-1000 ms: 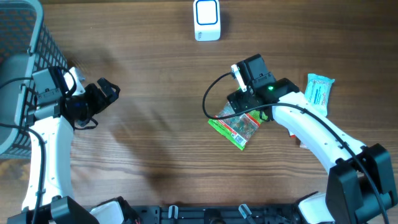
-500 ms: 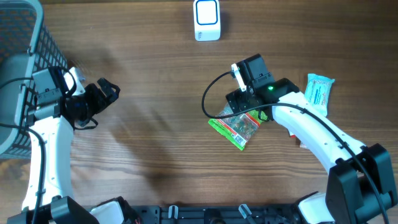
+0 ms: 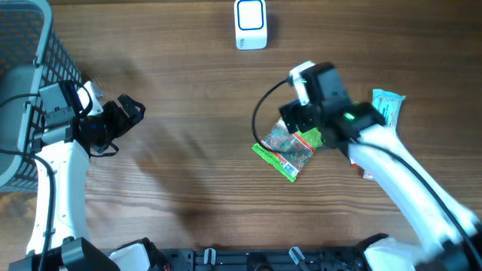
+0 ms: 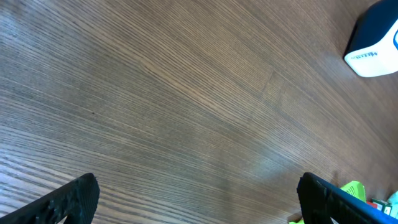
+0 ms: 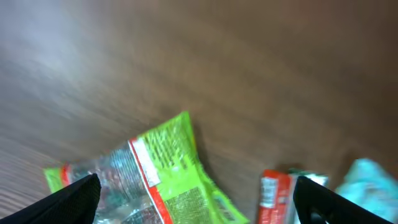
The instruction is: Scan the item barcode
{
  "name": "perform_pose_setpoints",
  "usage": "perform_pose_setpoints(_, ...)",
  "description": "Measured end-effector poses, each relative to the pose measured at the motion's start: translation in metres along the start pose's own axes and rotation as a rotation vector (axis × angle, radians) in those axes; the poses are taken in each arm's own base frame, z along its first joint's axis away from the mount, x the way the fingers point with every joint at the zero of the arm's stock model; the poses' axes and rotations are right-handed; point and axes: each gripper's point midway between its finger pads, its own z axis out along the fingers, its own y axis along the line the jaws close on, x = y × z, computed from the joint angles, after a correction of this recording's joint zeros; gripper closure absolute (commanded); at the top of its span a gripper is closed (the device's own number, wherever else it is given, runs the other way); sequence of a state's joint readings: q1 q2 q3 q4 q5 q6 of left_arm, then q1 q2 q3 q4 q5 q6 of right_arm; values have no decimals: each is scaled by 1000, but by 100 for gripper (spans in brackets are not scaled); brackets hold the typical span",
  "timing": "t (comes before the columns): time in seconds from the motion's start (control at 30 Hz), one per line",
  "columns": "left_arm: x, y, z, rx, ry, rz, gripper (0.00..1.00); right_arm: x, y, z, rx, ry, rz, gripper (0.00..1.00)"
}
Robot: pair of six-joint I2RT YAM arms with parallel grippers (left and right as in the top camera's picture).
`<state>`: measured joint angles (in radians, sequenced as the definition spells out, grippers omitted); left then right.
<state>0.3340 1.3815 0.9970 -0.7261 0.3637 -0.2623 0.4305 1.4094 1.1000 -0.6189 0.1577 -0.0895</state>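
Observation:
A green and clear snack packet lies flat on the wooden table, right of centre. My right gripper is rising well above the packet's far end, open, with nothing between its fingers. In the right wrist view the packet lies below and between the open fingertips of the right gripper, and the picture is blurred. The white and blue scanner stands at the far edge of the table; the left wrist view catches the scanner at top right. My left gripper is open at the far left, over bare wood.
A teal packet lies right of my right arm, and a red packet lies beside the green one. A dark mesh basket fills the far left corner. The left gripper has only wood under it.
My right arm has moved up, uncovering more of the green packet, which stays on the table. The left arm has not moved.

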Motion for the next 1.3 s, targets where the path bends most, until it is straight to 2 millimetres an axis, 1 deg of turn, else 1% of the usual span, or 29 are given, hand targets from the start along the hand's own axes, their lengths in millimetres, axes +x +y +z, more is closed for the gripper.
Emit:
perform_pose_setpoints(0.07,0,0,0,0,0,0,0,-18,-8,-39,9,-120,19,0)
perform_pose_setpoints(0.1,0,0,0,0,0,0,0,-24,-11,-55,15,-168,27,0)
perform_pose_setpoints(0.13,0,0,0,0,0,0,0,-33,-17,-85,23,-256,41,0)
perform_pose_setpoints(0.2,0,0,0,0,-1,0,0,-41,-24,-122,36,-362,58,0)
perform_pose_setpoints(0.3,0,0,0,0,0,0,0,-40,-47,-176,124,-500,105,0)
perform_pose_setpoints(0.33,0,0,0,0,0,0,0,-39,-53,-190,146,-536,120,0)
perform_pose_setpoints(0.4,0,0,0,0,0,0,0,-31,-66,-226,192,-627,155,0)
perform_pose_setpoints(0.43,0,0,0,0,0,0,0,-23,-70,-246,209,-674,171,0)
perform_pose_setpoints(0.47,0,0,0,0,0,0,0,-14,-73,-260,220,-701,182,0)
perform_pose_setpoints(0.57,0,0,0,0,0,0,0,15,-85,-294,278,-760,218,0)
perform_pose_setpoints(0.63,0,0,0,0,-1,0,0,27,-92,-314,318,-816,247,0)
perform_pose_setpoints(0.67,0,0,0,0,0,0,0,34,-95,-320,338,-843,261,0)
perform_pose_setpoints(0.73,0,0,0,0,0,0,0,48,-96,-322,367,-871,278,0)
perform_pose_setpoints(0.77,0,0,0,0,0,0,0,53,-95,-318,376,-878,282,0)
perform_pose_setpoints(0.83,0,0,0,0,-1,0,0,60,-93,-305,381,-895,283,0)
perform_pose_setpoints(0.87,0,0,0,0,-1,0,0,61,-91,-293,379,-924,277,0)
perform_pose_setpoints(0.9,0,0,0,0,0,0,0,60,-90,-287,374,-949,270,0)
perform_pose_setpoints(0.93,0,0,0,0,0,0,0,59,-88,-282,368,-967,264,0)
perform_pose_setpoints(1.0,0,0,0,0,0,0,0,51,-85,-277,357,-1080,242,0)
perform_pose_setpoints(1.03,0,0,0,0,0,0,0,49,-84,-275,351,-1112,237,0)
perform_pose_setpoints(1.07,0,0,0,0,0,0,0,44,-83,-279,349,-1202,234,0)
perform_pose_setpoints(1.1,0,0,0,0,-1,0,0,43,-82,-277,343,-1254,241,0)
perform_pose_setpoints(1.13,0,0,0,0,0,0,0,41,-82,-280,340,-1315,243,0)
perform_pose_setpoints(1.23,0,0,0,0,0,0,0,42,-79,-281,332,-1462,250,0)
perform_pose_setpoints(1.3,0,0,0,0,0,0,0,46,-78,-275,325,-1519,258,0)
